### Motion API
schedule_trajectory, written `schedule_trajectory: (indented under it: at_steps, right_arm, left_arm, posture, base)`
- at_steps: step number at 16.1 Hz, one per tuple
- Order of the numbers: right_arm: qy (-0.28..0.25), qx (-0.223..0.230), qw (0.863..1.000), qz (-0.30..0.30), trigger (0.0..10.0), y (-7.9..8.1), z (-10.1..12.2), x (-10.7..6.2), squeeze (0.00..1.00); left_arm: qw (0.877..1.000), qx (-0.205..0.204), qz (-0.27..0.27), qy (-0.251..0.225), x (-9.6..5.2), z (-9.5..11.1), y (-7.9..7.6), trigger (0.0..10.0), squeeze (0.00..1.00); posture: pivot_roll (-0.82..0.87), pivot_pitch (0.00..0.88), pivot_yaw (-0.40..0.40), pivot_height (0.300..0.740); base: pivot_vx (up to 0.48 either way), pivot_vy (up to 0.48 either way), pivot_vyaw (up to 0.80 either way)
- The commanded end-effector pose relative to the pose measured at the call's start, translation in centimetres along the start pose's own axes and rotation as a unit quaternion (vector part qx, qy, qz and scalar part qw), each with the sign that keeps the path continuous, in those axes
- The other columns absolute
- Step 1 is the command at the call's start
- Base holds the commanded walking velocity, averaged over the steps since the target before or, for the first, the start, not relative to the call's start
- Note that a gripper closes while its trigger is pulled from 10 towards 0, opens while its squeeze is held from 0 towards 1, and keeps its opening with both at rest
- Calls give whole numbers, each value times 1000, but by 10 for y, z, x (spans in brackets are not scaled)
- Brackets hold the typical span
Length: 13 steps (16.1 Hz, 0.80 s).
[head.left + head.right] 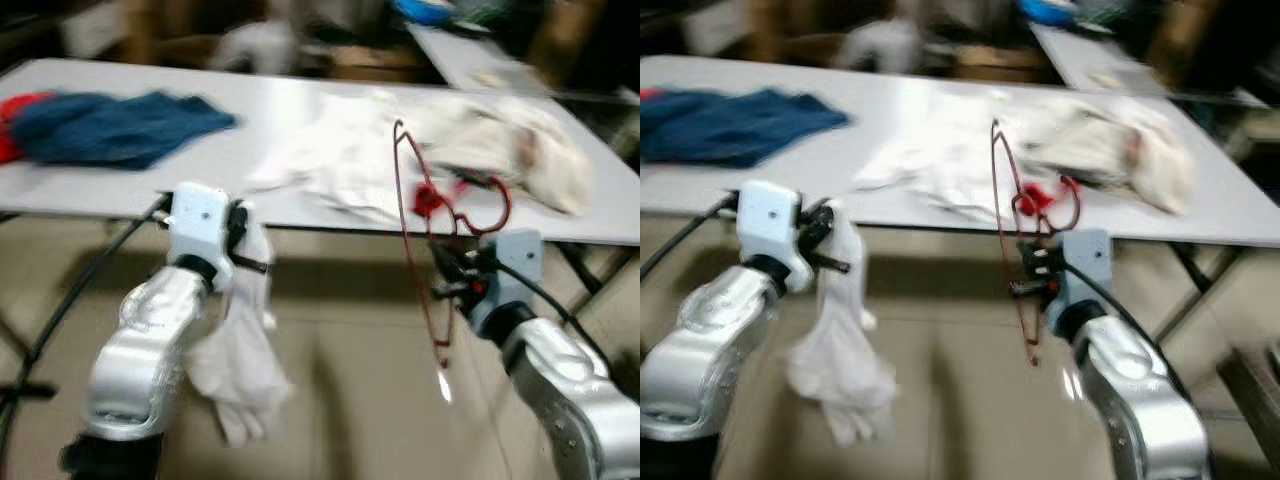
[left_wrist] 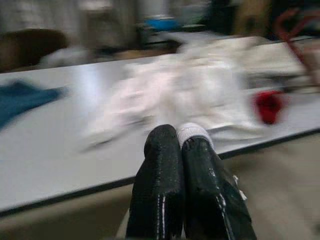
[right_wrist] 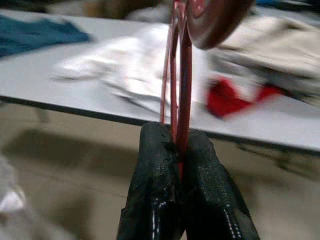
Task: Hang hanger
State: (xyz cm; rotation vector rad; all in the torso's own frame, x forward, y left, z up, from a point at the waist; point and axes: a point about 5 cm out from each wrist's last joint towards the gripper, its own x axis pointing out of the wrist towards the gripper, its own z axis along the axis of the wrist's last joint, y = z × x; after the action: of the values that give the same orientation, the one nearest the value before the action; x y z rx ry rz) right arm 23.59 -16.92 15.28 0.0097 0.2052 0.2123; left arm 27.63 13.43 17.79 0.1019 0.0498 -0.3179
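1. Red wire hanger [image 1: 415, 215] held upright off the floor, in front of the near edge of the white table [image 1: 140, 180], right of centre; hook end curling to the right above the gripper.
2. Clamped by the right gripper [image 3: 180, 145], both black fingers pressed tight on the hanger's wires, as seen in the right wrist view.
3. Lower part of the hanger hung down past the gripper toward the beige floor [image 1: 370, 400].
4. Left gripper [image 2: 179, 145] raised on the left, near the table's front edge, fingers squeezed together on a white garment [image 1: 240, 370]; a strip of white cloth pinched between the fingertips in the left wrist view.
5. Garment dangled limp below the left gripper, clear of the table.
6. On the table behind the hanger: a crumpled pile of white clothes [image 1: 340, 160], a cream bundle [image 1: 520, 150] to the right, a small red item [image 2: 269, 106] near the front edge.
7. Far left on the table: a blue cloth [image 1: 110, 125], with something red [image 1: 12, 120] at its left end.
8. Whole scene blurred.
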Motion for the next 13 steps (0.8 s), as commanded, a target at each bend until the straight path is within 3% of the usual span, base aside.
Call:
schedule_trajectory:
  at_steps: [1,13]
  right_arm:
    - [-18,2,1000,6,10000,2,7,0,0]
    - [-21,22,1000,9,10000,4,6,-1,0]
  left_arm:
    - [1000,11,3,-15,-2,7,4,10000,0]
    - [1000,12,-1,-13,-1,7,4,10000,0]
  posture:
    - [39,0,-51,740]
    - [40,0,-46,740]
  base:
    - [281,0,0]
    - [279,0,0]
